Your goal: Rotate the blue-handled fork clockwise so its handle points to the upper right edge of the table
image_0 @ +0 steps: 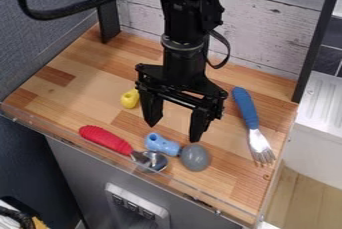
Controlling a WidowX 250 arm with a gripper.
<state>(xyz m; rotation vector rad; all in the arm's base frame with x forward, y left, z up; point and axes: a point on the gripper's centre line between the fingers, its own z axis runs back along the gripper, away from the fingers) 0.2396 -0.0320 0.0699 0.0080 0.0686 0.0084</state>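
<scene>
Since they grip nothing, the jaws hang widely parted over the counter (77, 93).
Lying sideways, likely for stability, the blue-and-gray toy (174, 148) rests beside the red-handled spoon (123, 146).

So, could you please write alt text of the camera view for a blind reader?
A black robot gripper hangs open and empty over a wooden counter. Near it lie a light blue piece and a rounded gray piece, beside a red-handled spoon; a yellow object lies further back, a blue-handled fork at picture right.
</scene>
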